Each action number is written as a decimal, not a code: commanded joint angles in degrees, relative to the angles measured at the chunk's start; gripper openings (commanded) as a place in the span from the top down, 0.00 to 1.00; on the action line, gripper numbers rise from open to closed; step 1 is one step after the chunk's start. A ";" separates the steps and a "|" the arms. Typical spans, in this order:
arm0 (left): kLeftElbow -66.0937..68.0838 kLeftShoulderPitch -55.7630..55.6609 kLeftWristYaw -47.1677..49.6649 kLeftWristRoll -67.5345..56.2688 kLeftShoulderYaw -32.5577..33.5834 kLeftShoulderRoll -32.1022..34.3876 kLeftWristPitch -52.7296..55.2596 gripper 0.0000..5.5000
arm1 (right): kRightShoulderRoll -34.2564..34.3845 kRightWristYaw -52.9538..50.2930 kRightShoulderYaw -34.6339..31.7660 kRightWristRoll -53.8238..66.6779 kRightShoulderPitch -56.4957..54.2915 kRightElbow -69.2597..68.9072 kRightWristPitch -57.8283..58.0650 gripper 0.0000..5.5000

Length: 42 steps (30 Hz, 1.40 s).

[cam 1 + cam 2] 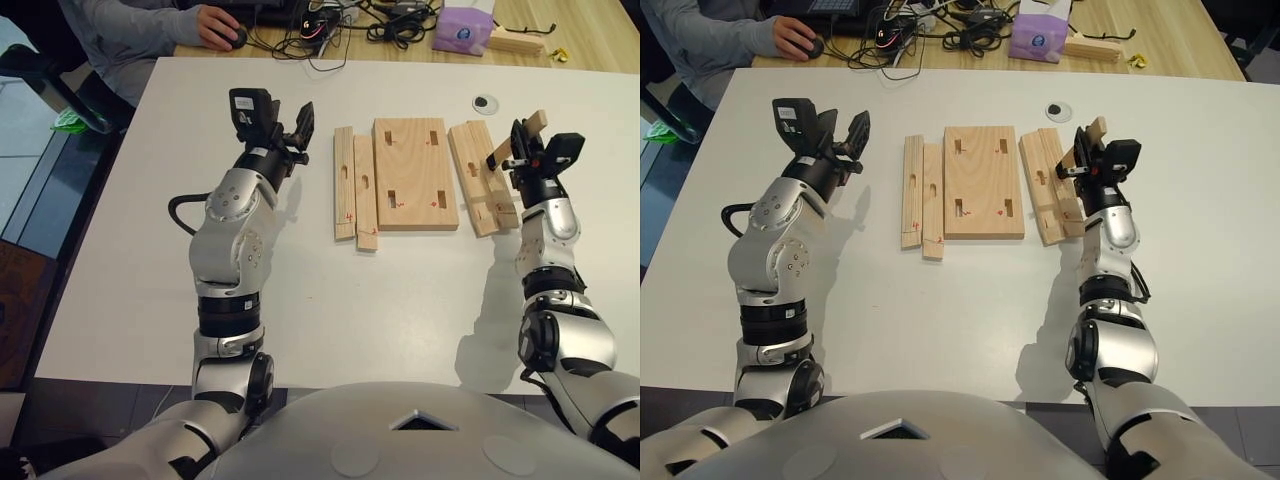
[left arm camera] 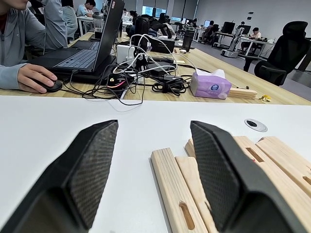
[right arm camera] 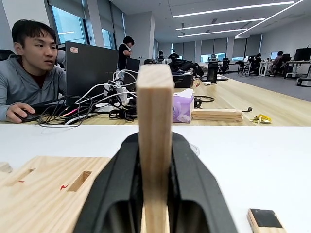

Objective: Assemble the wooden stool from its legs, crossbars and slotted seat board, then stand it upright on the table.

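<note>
On a white table [image 1: 150, 250], a rectangular pale-wood seat board [image 1: 415, 175] with four slots lies flat, flanked by loose stool parts. Two narrow slotted wooden slats [image 1: 354, 190] lie side by side and touching, just beside the board's left edge, while a cluster of further pale wooden pieces [image 1: 472, 170] sits slightly askew against its right edge. The left gripper [image 2: 154, 145] hovers over bare tabletop to the left of the slats, its two dark textured fingers [image 2: 92, 165] spread wide with nothing between them. The right gripper [image 3: 154, 160] is pressed onto a short pale wooden bar [image 3: 154, 97], pinching it near the cluster on the right. A small black round disc [image 1: 485, 102] is set in the table beyond the parts, and a purple tissue box [image 1: 463, 28] stands on the wooden desk behind, near a tangle of black cables [image 1: 330, 25].
</note>
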 commanded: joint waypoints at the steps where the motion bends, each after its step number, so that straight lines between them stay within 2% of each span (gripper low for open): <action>1: 0.34 -0.66 -0.40 0.53 -0.05 0.88 0.56 0.50 | 2.22 -6.08 5.14 -7.64 5.00 3.18 0.59 0.93; 4: 0.29 -0.72 -0.56 0.52 -0.21 1.00 0.63 0.50 | 1.36 -11.58 7.55 -11.84 5.51 3.22 0.10 0.93; 8: 0.42 -0.93 -0.72 0.82 -0.32 1.17 0.57 0.50 | 2.18 -13.38 9.03 -12.47 5.93 4.29 4.74 0.93; 17: 0.25 -0.71 -1.12 1.01 -0.46 1.39 0.53 0.50 | 3.87 -11.73 -0.23 0.23 5.53 7.83 14.05 0.93; 25: -0.25 -0.25 -0.75 1.06 -0.54 1.02 0.85 0.50 | 3.30 -11.84 2.25 -1.82 6.03 10.30 21.08 0.93; 42: -0.04 0.22 -0.08 1.41 -0.41 0.47 0.03 0.50 | 1.67 -16.49 3.03 -3.06 5.50 15.30 32.48 0.93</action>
